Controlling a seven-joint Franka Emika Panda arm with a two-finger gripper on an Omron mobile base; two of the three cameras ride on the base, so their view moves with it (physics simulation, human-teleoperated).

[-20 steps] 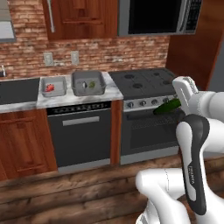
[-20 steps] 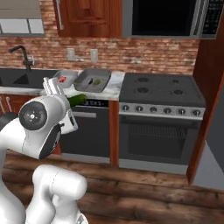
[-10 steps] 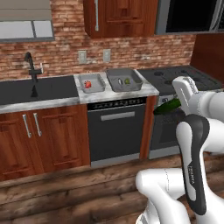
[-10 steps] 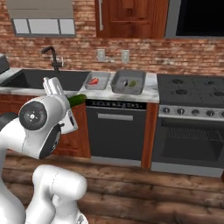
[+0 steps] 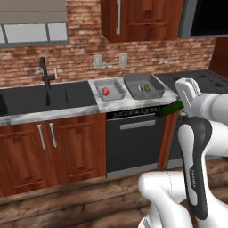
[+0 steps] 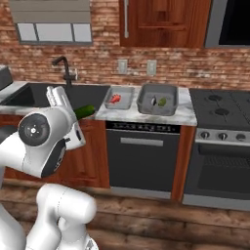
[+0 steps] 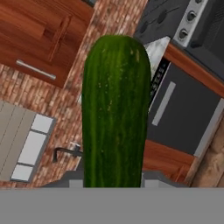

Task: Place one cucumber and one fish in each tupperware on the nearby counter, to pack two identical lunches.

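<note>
My gripper is shut on a dark green cucumber, held in the air in front of the counter. The same cucumber juts from the hand in the right base view and looms close in the hand view. On the counter stand two grey tupperware tubs side by side. The smaller tupperware holds a red fish. The larger tupperware has a green cucumber piece and a small pale item in it. My hand is well short of both tubs.
A black sink with a dark faucet lies left of the tubs. A black stovetop sits to their right. Below the counter is a dark dishwasher front, flanked by wooden cabinets. Upper cabinets hang above.
The base has driven left, so the tubs and counter slid right in both base views and the sink came in. The cucumber stays in the shut gripper.
</note>
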